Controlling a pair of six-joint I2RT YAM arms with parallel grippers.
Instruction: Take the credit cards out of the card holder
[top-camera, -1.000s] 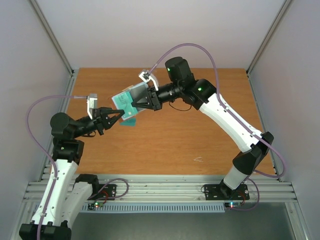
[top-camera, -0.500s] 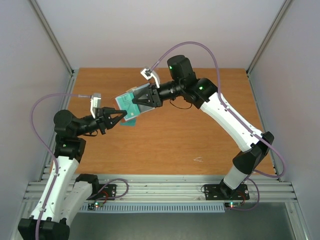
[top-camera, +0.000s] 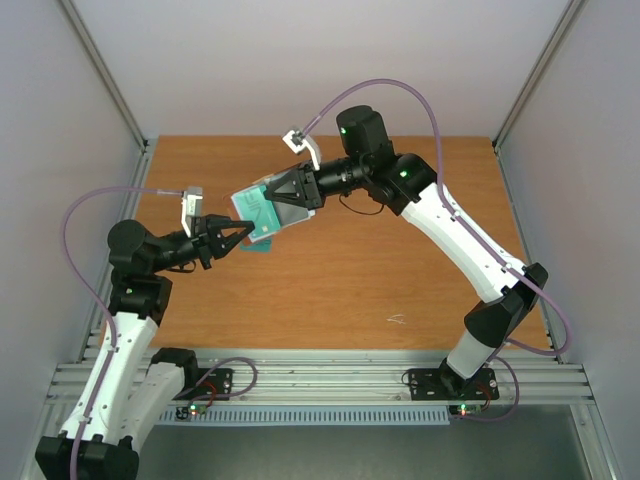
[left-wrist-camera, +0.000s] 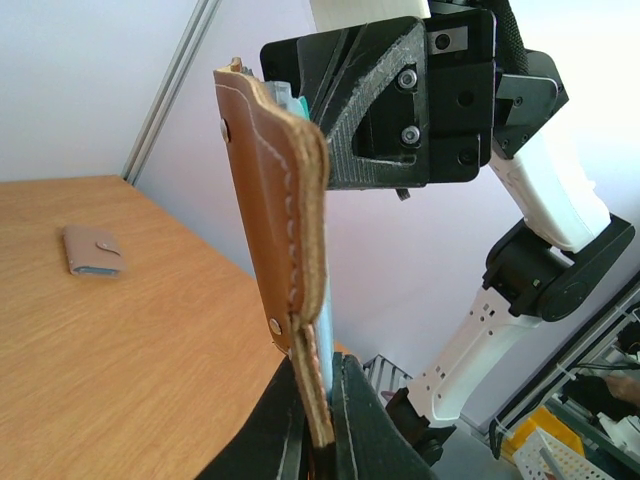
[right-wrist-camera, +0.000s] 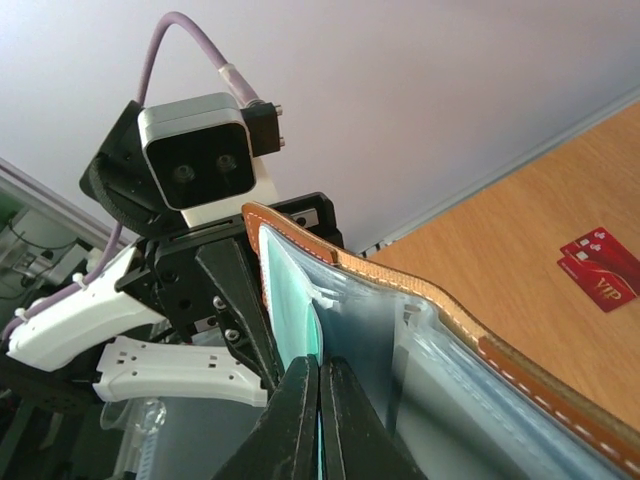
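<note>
Card holder (left-wrist-camera: 268, 200) aloft between the 2 arms, long axis running claw to claw. Left gripper (left-wrist-camera: 320, 365) clamped tight on its leather edge. Right gripper (right-wrist-camera: 318, 362) pinched closed on the teal-green card (right-wrist-camera: 292, 300) at the opposite end. Likely pull: straight apart.

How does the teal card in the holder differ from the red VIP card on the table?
The teal card sits in the card holder, held up off the table; the red card lies flat on it. The shut right gripper pinches the teal card; nothing touches the red card. Both are thin flat cards.
</note>
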